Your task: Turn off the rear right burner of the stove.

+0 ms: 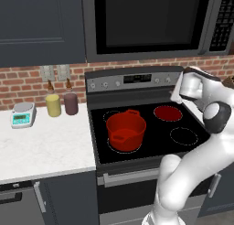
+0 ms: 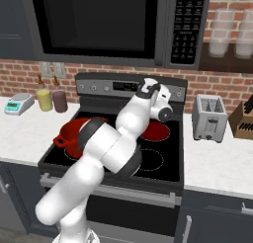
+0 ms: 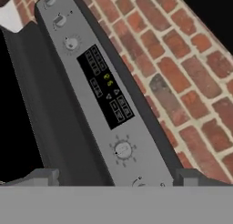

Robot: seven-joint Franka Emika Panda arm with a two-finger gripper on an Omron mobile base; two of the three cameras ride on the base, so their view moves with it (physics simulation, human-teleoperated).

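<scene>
The stove [image 1: 151, 148] has a black glass top and a steel back panel [image 1: 132, 80]. Its rear right burner [image 1: 167, 112] glows as a red disc; in the right base view the rear right burner [image 2: 159, 132] is partly behind my arm. My gripper [image 3: 116, 178] is open and points at the right half of the back panel [image 3: 91, 127], close to it. One small knob [image 3: 123, 150] lies just ahead of the fingertips [image 3: 43, 176], beside the dark display [image 3: 107, 86]. A second knob [image 3: 148, 184] peeks in at the bottom, between the fingers. Nothing is held.
A red two-handled pot [image 1: 125, 130] stands on the left side of the stove. The microwave [image 1: 151, 20] hangs close above the panel. Two jars [image 1: 61, 104] and a scale [image 1: 23, 115] sit on the left counter; a toaster [image 2: 210, 117] sits on the right counter.
</scene>
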